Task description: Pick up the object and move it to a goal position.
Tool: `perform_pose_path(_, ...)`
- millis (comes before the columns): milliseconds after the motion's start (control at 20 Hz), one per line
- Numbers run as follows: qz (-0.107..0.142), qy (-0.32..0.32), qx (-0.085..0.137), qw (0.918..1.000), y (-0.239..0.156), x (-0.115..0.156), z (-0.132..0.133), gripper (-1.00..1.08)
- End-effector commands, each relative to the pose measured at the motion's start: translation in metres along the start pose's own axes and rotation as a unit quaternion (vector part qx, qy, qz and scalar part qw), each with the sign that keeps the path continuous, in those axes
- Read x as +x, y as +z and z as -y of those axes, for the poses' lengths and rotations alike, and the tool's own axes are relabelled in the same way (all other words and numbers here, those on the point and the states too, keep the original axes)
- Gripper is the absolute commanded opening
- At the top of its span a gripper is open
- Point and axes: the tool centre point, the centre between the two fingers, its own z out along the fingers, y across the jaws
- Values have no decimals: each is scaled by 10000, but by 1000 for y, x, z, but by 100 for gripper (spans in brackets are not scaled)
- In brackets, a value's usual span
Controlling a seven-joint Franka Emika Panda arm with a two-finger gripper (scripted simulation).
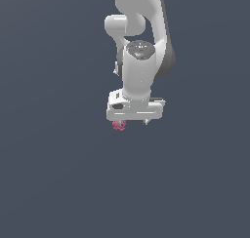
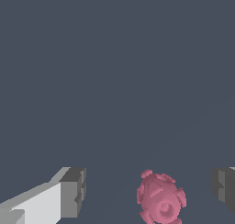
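Gripper (image 1: 133, 121) low over the tabletop (image 1: 53, 183), fingers (image 2: 73, 191) spread wide, holding nothing. Object (image 2: 160, 199) sits by one finger, not yet between them, off-centre, peeking out at the gripper's 7 o'clock in exterior view. Risk: closing now shoves or rolls the lumpy blob out sideways.
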Motion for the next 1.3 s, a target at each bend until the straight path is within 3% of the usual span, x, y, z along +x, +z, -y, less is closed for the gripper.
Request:
perform_pose_path(0, 0, 0, 0, 10000, 0, 0, 0, 100)
perform_pose_path(750, 27, -84, -73, 9999, -4, -2, -18, 100)
perform_pose_path(1250, 124, 396, -14, 9991, 30, -35, -31, 100)
